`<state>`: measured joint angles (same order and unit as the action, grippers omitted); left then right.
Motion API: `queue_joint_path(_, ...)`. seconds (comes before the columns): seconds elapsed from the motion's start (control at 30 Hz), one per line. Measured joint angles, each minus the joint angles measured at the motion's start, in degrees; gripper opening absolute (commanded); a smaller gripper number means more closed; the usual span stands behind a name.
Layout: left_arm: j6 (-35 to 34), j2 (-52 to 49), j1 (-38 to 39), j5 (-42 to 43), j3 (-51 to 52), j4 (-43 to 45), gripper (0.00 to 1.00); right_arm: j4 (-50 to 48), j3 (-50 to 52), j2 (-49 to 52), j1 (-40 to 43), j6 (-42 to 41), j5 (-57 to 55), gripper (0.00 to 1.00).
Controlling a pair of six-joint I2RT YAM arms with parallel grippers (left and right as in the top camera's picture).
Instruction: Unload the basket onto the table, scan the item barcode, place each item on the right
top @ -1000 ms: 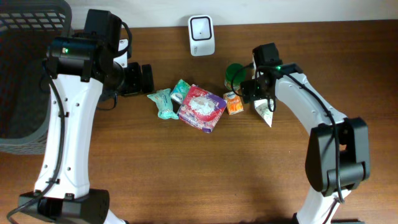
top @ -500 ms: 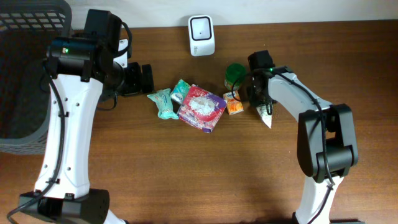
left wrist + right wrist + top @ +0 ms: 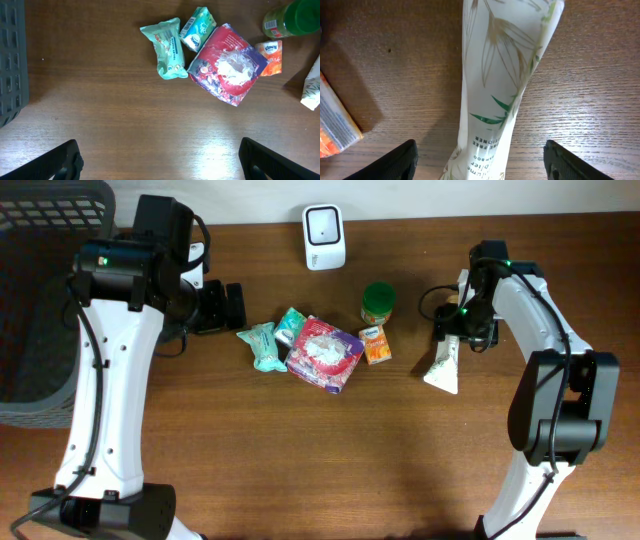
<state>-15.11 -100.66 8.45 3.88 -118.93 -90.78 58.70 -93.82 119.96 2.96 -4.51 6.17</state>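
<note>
right pincer above white tube, jaws apart

The worktop holds one white scanner, one jar with a green lid, one white tube and one big red bag. There are three small packs: a green pack, a blue-green pack and an orange pack. One dark basket sits at the left.

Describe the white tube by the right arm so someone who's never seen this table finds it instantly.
Start at the white scanner at the table's far edge and come toward the green-lidded jar and orange pack. Right of those, the tube lies flat on the wood by itself. It is the only long, tapered item, white with green leaf print.
</note>
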Motion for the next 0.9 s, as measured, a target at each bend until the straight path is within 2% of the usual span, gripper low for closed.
queue_joint_path(0.23, 0.00, 0.00, 0.00, 0.00, 0.00, 0.00, 0.99, -0.90, 0.00, 0.02, 0.00, -3.89, 0.15, 0.70)
queue_joint_path(0.4, 0.00, 0.00, 0.00, 0.00, 0.00, 0.00, 0.99, -0.44, 0.00, 0.00, -0.33, -7.50, -3.87, 0.68)
queue_joint_path(0.47, 0.00, 0.00, 0.00, 0.00, 0.00, 0.00, 0.99, -0.39, 0.00, 0.02, -2.62, -7.10, -6.40, 0.47)
queue_joint_path(0.63, 0.00, 0.00, 0.00, 0.00, 0.00, 0.00, 0.99, 0.09, 0.00, 0.02, -9.22, -10.43, -14.40, 0.41)
queue_joint_path(0.9, 0.00, 0.00, 0.00, 0.00, 0.00, 0.02, 0.99, -3.30, 5.51, 0.00, -8.98, -12.24, -26.27, 0.34)
